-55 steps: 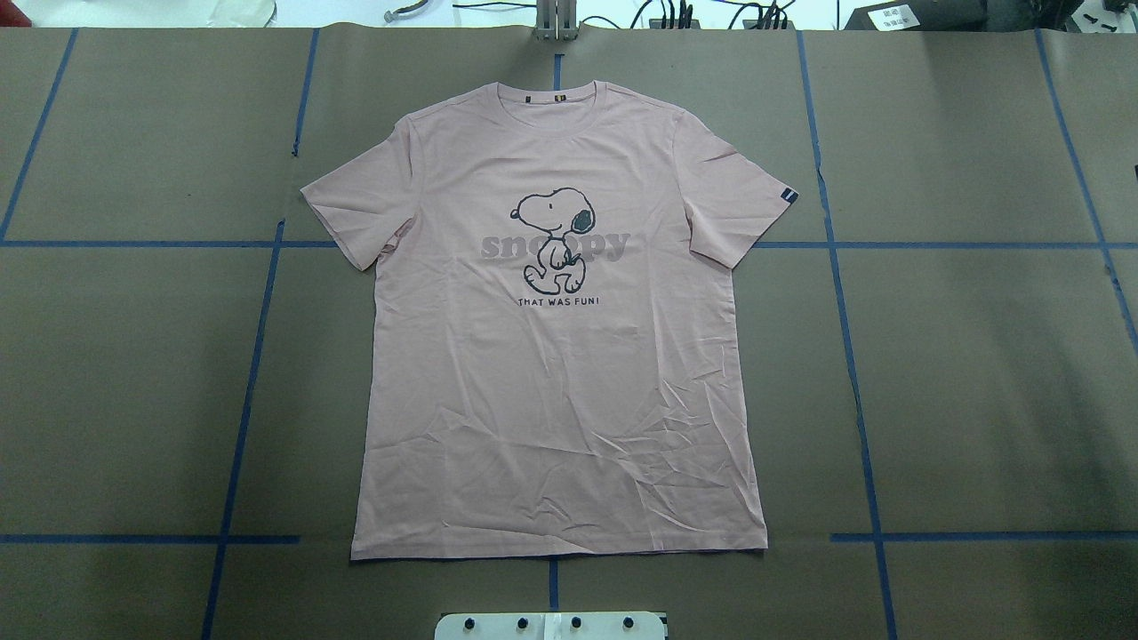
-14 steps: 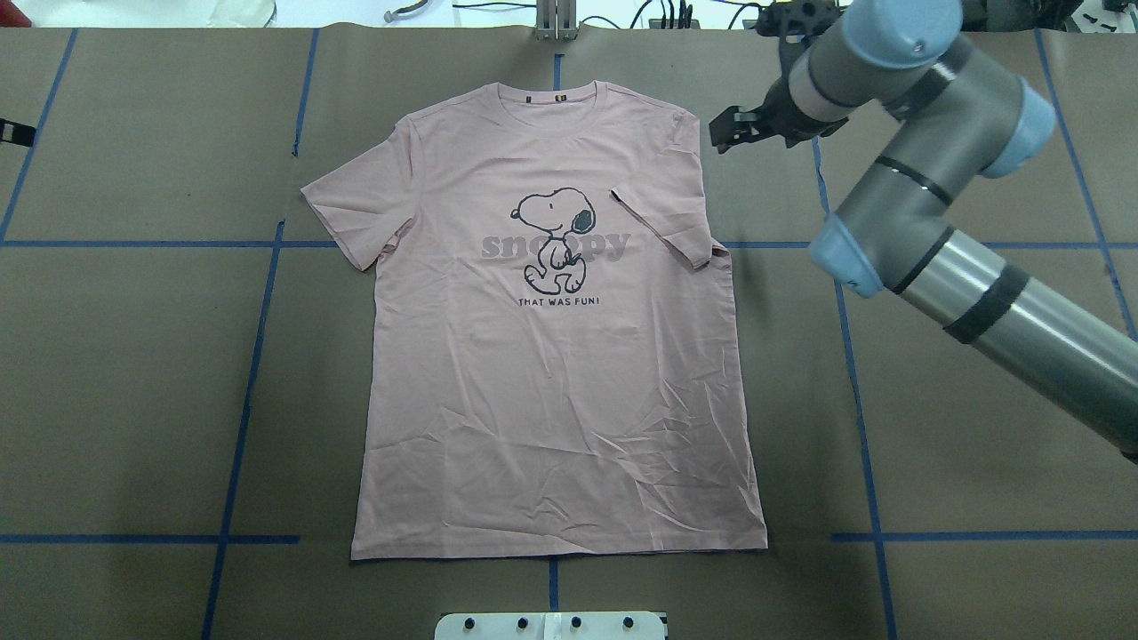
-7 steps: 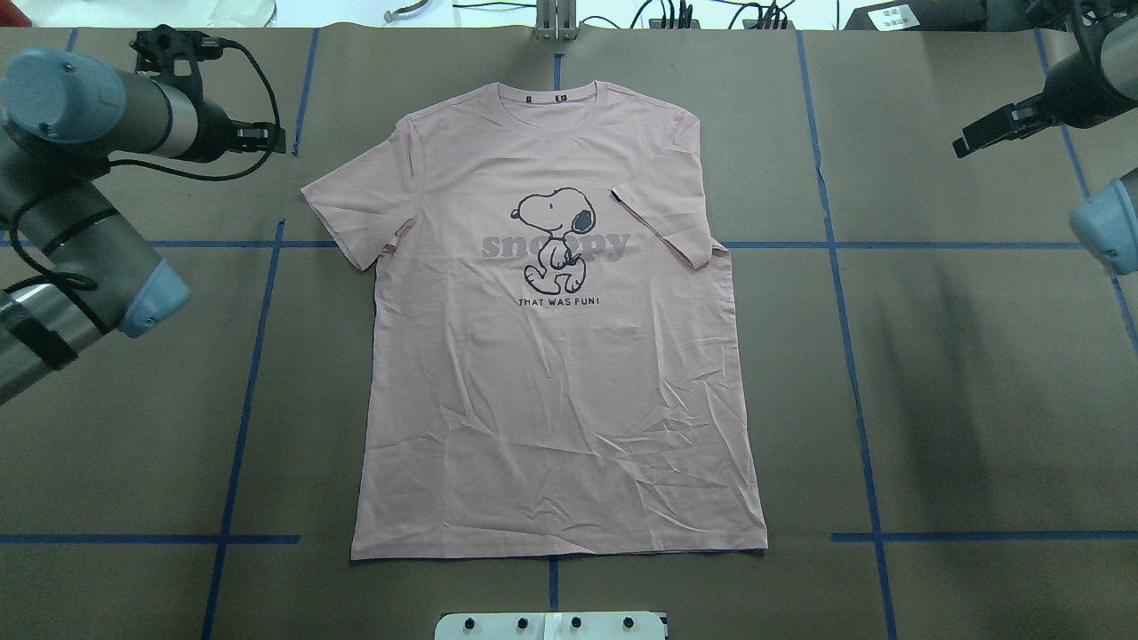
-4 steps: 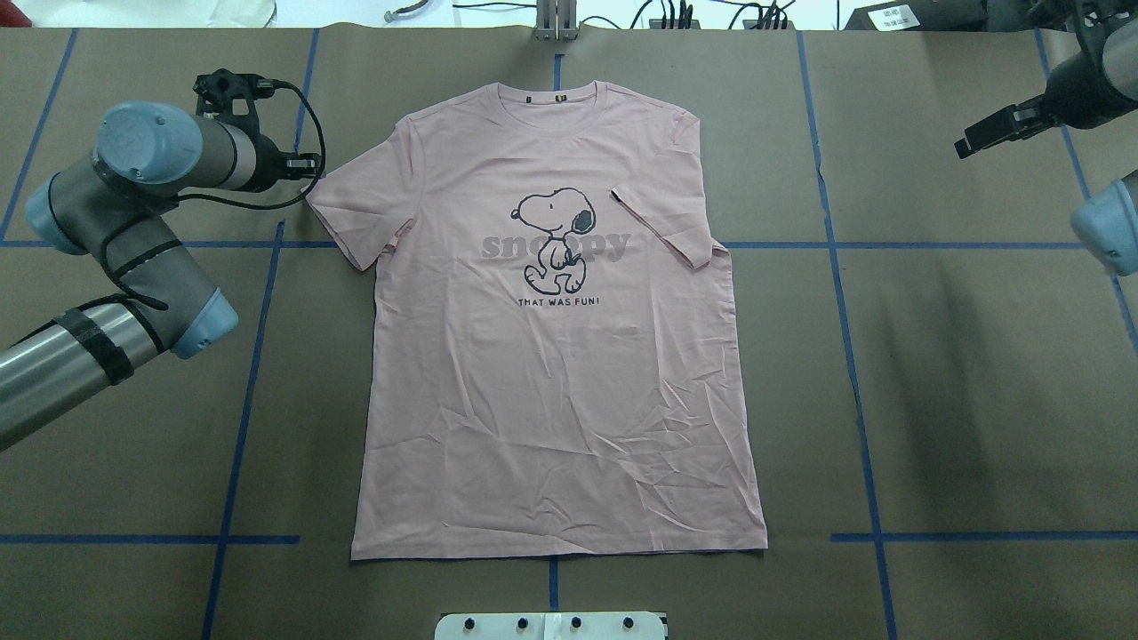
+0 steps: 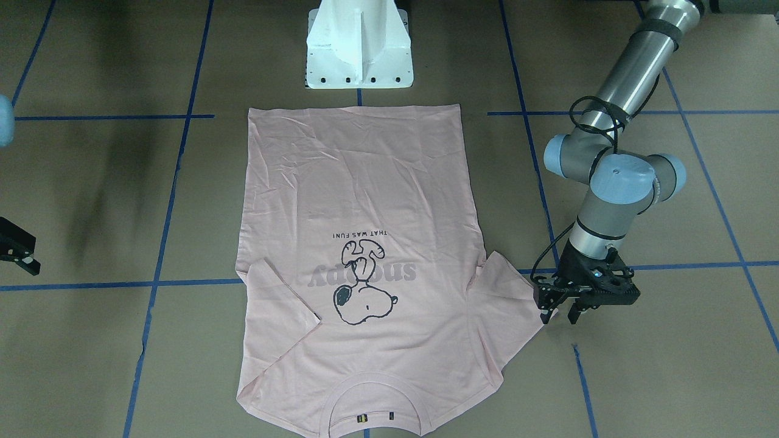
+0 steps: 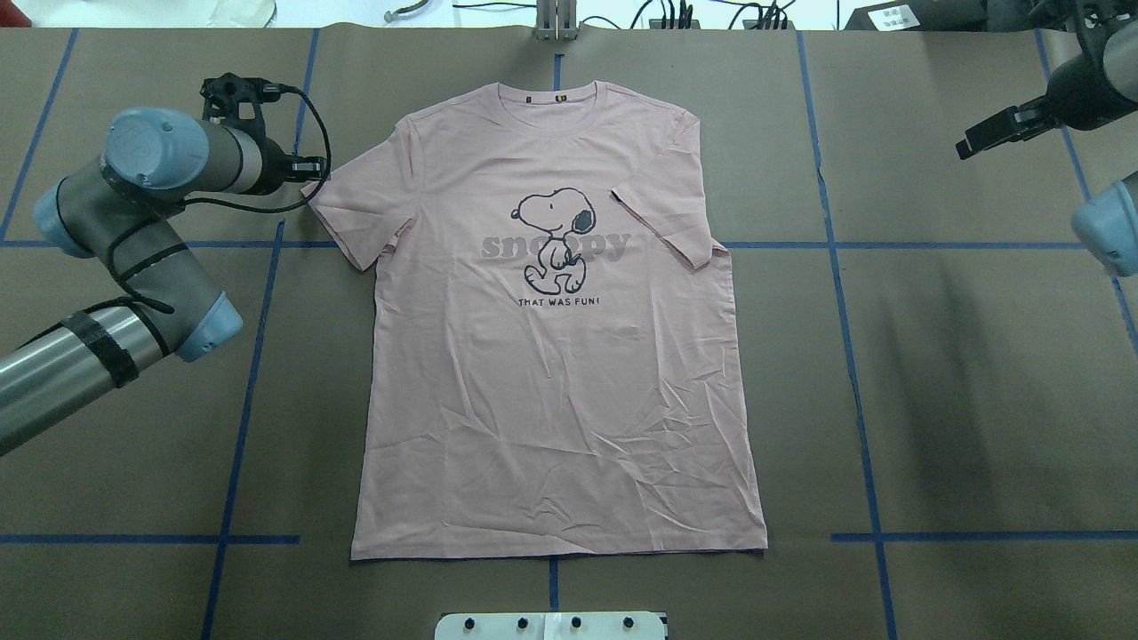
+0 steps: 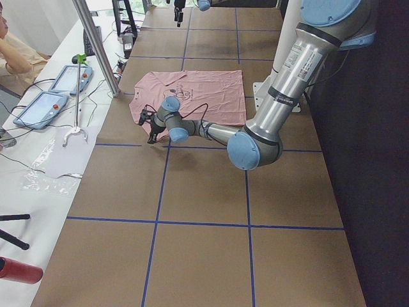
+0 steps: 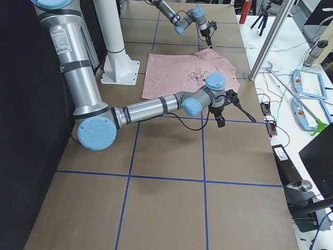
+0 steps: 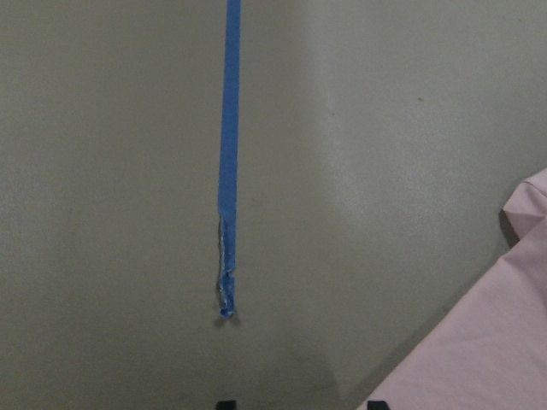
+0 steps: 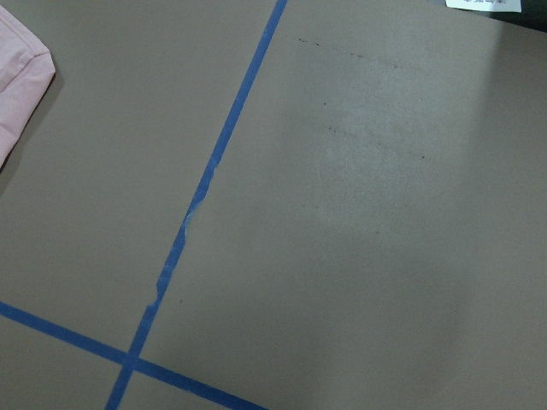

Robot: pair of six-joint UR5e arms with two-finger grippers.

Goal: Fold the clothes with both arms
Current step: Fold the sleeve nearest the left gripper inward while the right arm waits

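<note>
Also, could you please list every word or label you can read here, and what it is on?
"snoopy": grey letters across the pink T-shirt, partly behind the dog print.
"THAT WAS FUN!": black capitals under the dog.
White label, overhead view's top right: too small to read.

The T-shirt (image 6: 551, 400) is showing light pink, its dog print (image 6: 553, 240) black-outlined over grey lettering (image 6: 498, 247). The table (image 6: 978, 400) is lying brown under blue tape lines (image 6: 240, 427). The left arm (image 6: 44, 373) is gleaming grey-silver, with light blue caps (image 6: 142, 147).
</note>
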